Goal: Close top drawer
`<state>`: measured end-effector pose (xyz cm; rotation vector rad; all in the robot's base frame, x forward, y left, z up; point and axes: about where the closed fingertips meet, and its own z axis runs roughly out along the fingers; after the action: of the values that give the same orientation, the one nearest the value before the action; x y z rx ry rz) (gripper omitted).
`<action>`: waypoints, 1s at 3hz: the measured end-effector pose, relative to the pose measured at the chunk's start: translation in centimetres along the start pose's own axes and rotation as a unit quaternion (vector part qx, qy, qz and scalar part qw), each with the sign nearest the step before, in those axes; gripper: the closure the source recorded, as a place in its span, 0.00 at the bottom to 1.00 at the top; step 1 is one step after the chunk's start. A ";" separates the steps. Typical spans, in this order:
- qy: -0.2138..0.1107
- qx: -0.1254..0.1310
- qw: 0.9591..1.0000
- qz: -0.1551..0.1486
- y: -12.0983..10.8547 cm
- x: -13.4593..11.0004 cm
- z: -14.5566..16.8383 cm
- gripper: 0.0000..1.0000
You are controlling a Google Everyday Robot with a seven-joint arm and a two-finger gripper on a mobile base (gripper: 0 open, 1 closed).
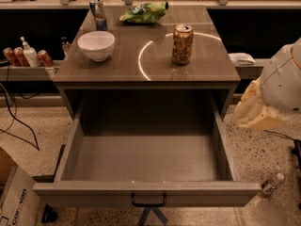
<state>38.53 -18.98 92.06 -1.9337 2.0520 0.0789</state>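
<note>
Top drawer [146,161], pulled fully out toward my camera from beneath the cabinet top [117,67]; its flat front lies nearest me, with the small dark bar handle [148,200] centred on it. The drawer's grey box shows bare floor and walls, and I see nothing stored in it, so I judge that nothing should catch or shift when it slides home. On the cabinet top stand a white bowl [96,45], in which I see no contents, a gold can [182,44] upright to its right, a second can [97,9] at the back edge, and a green bag [144,12] lying flat beside that. The gripper [256,109] hangs off the drawer's right side, level with its side wall but apart from it; it is closed. Standing wide of the front, it has not yet reached the face it must push, and I judge the closing not begun.
</note>
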 end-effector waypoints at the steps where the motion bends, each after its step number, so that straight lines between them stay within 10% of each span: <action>1: -0.012 -0.019 1.000 -0.018 1.1 -0.6 2.2 1.00; 3: -0.051 -0.051 0.996 -0.058 5.0 -1.6 7.6 1.00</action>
<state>35.15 -15.05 84.36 -2.0608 1.9010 0.2551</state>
